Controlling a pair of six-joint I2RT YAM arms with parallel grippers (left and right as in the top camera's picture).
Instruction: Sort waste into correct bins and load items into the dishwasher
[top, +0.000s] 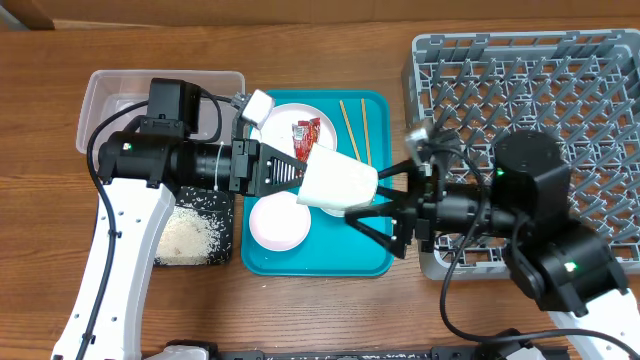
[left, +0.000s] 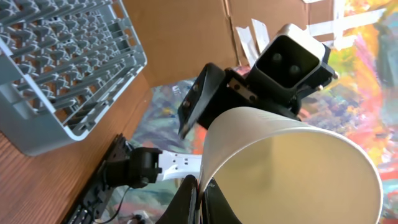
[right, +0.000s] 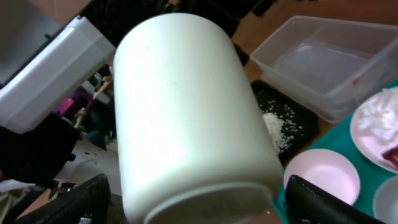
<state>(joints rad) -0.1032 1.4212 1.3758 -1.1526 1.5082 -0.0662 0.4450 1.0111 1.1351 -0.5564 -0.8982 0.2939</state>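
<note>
My left gripper (top: 300, 178) is shut on the rim of a white cup (top: 338, 183) and holds it on its side above the teal tray (top: 375, 258). In the left wrist view the jaws (left: 200, 199) pinch the cup's wall (left: 292, 168). My right gripper (top: 385, 205) is open, one finger on each side of the cup's base (right: 186, 124), not closed on it. A red wrapper (top: 306, 131) lies on a white plate (top: 290, 112). A tissue (right: 380, 115) lies on that plate. Two chopsticks (top: 355, 127) and a small pale bowl (top: 279, 222) lie on the tray.
The grey dish rack (top: 540, 90) stands at the right, partly under my right arm. The clear tub (top: 120, 95) is at the back left. The black tray (top: 230, 215) in front of it holds white rice scraps (top: 190, 235).
</note>
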